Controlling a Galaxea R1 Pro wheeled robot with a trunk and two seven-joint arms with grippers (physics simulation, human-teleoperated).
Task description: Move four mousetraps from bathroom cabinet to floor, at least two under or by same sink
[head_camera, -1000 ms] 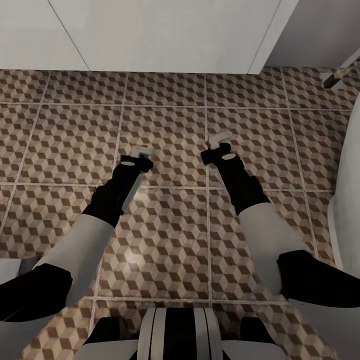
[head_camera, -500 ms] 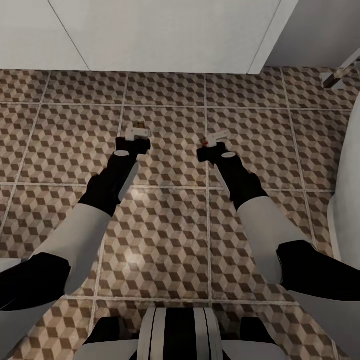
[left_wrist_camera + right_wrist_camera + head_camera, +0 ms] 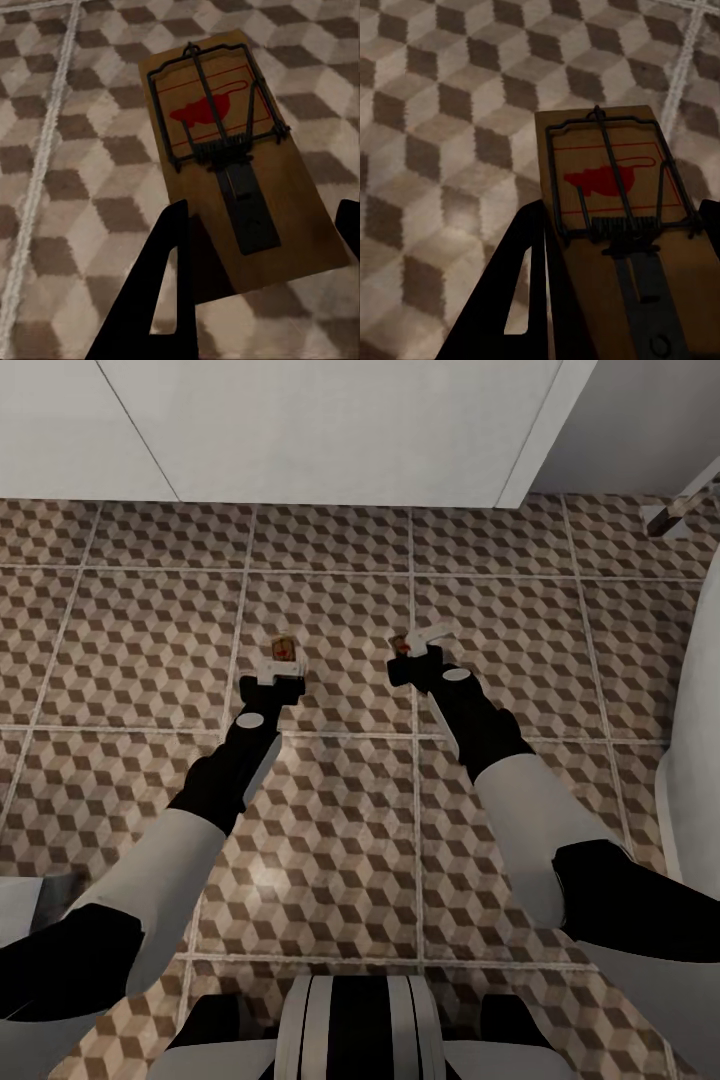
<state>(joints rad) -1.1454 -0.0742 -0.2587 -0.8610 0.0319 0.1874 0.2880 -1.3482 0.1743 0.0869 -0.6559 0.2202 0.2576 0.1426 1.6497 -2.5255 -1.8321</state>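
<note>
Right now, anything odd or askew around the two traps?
Nothing stands out. One mousetrap sits between the left gripper's fingers; the other mousetrap sits between the right gripper's fingers. Both look intact.

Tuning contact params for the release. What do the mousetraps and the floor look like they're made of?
Left mousetrap: tan wood base, matte, faint grain; dark wire spring and bar, probably metal; red printed mouse mark. Right mousetrap: same look. Bathroom floor: large square tiles with a printed cube pattern and pale grout lines, likely ceramic; a soft glare patch suggests a slight sheen.
</note>
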